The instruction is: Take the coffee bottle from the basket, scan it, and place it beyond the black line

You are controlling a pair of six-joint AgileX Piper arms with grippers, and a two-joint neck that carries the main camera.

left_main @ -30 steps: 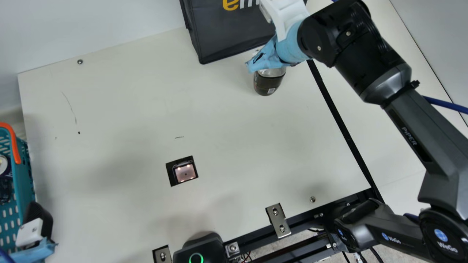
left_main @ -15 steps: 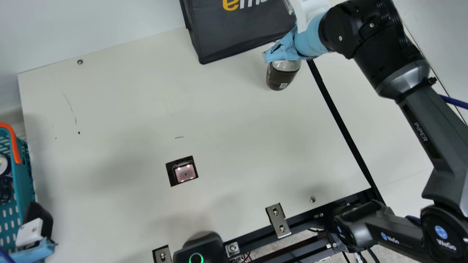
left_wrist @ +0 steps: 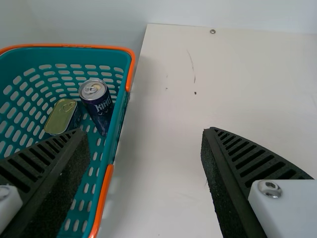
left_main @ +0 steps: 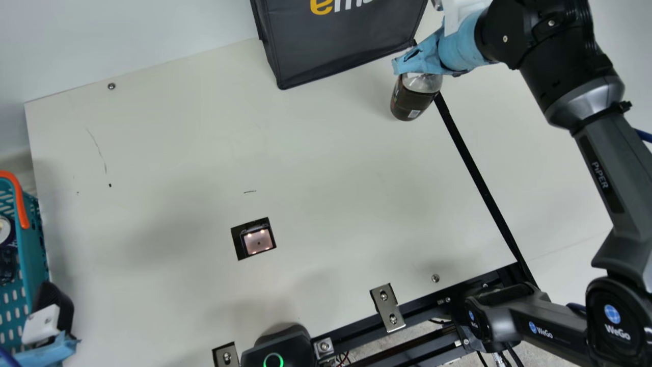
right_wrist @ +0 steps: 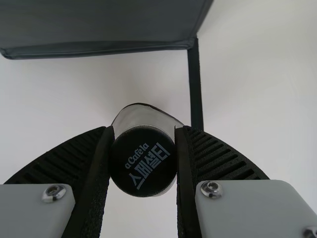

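In the main view my right gripper [left_main: 418, 60] holds the coffee bottle [left_main: 411, 102] upright by its top, just left of the black line [left_main: 473, 171]. The right wrist view has the bottle's black cap [right_wrist: 143, 161] squeezed between both fingers of my right gripper [right_wrist: 143, 158], with the black line [right_wrist: 195, 89] beside it. My left gripper [left_main: 53, 311] is by the teal basket [left_main: 35, 244] at the main view's left edge. In the left wrist view my left gripper [left_wrist: 146, 168] stands open over the basket's side [left_wrist: 119, 106]. The scanner window [left_main: 257, 241] lies in the table.
A dark bag [left_main: 336, 46] stands at the back, behind the bottle. Inside the basket are a dark blue can [left_wrist: 97, 106] and a gold-lidded tin [left_wrist: 62, 116]. Metal brackets [left_main: 387, 307] and a black device [left_main: 280, 346] line the near edge.
My right arm has carried the coffee bottle rightward and slightly back, close to the black line. My left gripper has stayed where it was.
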